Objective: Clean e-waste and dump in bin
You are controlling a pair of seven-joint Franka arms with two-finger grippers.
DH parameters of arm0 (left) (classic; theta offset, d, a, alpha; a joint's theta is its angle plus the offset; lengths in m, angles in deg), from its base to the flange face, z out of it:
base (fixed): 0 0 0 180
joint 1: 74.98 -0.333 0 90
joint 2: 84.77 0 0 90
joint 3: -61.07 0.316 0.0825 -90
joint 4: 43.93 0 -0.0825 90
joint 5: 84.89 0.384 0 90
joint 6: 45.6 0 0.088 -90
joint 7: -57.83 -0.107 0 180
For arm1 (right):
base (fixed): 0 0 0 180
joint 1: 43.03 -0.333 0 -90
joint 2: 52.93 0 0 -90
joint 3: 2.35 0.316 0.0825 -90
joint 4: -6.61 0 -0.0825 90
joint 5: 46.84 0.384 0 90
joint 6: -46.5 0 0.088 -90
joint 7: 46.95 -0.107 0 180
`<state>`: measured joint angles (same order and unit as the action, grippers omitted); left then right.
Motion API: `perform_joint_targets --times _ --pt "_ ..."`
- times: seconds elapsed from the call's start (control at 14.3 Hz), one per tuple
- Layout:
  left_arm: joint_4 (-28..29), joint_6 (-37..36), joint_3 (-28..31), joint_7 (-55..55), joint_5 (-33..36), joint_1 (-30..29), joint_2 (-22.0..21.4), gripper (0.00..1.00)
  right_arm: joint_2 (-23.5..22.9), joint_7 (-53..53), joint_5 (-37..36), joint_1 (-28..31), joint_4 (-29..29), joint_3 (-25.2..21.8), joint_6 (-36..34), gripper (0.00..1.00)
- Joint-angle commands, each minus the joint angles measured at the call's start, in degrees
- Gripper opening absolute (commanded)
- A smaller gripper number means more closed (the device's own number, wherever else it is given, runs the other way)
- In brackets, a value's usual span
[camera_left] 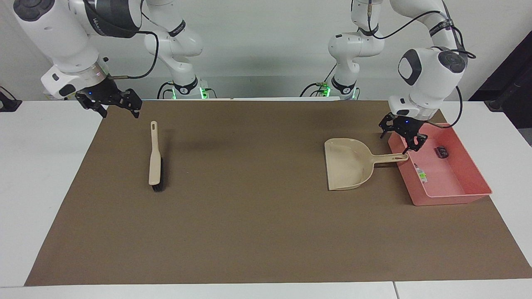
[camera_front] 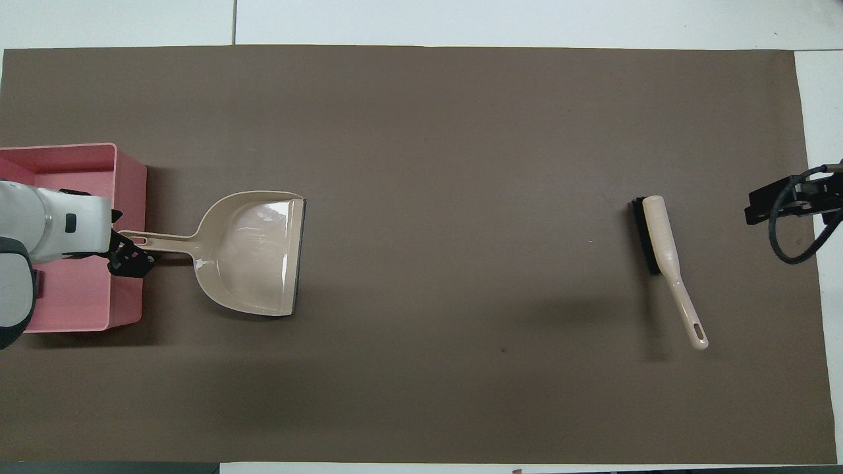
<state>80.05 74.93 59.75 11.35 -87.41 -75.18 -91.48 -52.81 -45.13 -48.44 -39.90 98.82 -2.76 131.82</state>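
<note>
The pink bin (camera_left: 453,198) sits at the left arm's end of the mat, and the e-waste lies in it: a black block (camera_left: 441,152) and a white piece with green marks (camera_left: 420,175). The beige dustpan (camera_left: 347,168) lies flat on the mat beside the bin (camera_front: 129,191), its handle (camera_left: 388,158) pointing at the bin's wall. My left gripper (camera_left: 400,137) hangs open just above the handle's end, holding nothing. In the overhead view the left gripper (camera_front: 128,251) covers the handle's tip of the dustpan (camera_front: 253,253), and the arm hides the e-waste. My right gripper (camera_left: 112,104) waits open above the mat's edge.
A beige brush (camera_left: 156,160) with black bristles lies on the brown mat (camera_left: 249,224) toward the right arm's end, its handle pointing at the robots. It shows as the brush (camera_front: 662,243) in the overhead view, beside the right gripper (camera_front: 780,204).
</note>
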Motion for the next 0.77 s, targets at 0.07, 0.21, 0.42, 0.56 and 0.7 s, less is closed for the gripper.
perform_joint_targets --times 0.07,0.21,0.42,0.56,0.7 --pt "-2.2 -4.2 0.1 17.0 -0.5 -0.5 -1.5 0.98 0.3 -0.6 0.9 1.2 -0.5 0.1 0.7 0.99" --pt "-8.1 -10.6 0.0 28.0 -0.4 -0.4 -0.9 0.98 0.3 -0.8 0.8 0.7 -0.6 0.2 1.4 0.99" --pt "-17.0 -19.0 0.0 30.2 -0.2 -0.4 -0.1 0.98 0.3 -0.8 0.8 0.9 -0.5 0.2 1.5 0.99" --pt "-23.6 -25.2 0.0 30.7 -0.1 -0.2 1.3 0.98 0.4 -0.7 0.8 0.8 -0.5 0.3 1.5 0.99" --pt "-30.4 -31.0 0.0 32.2 0.4 0.1 3.5 0.98 1.0 -0.5 0.8 1.2 -0.2 0.3 1.1 0.99"
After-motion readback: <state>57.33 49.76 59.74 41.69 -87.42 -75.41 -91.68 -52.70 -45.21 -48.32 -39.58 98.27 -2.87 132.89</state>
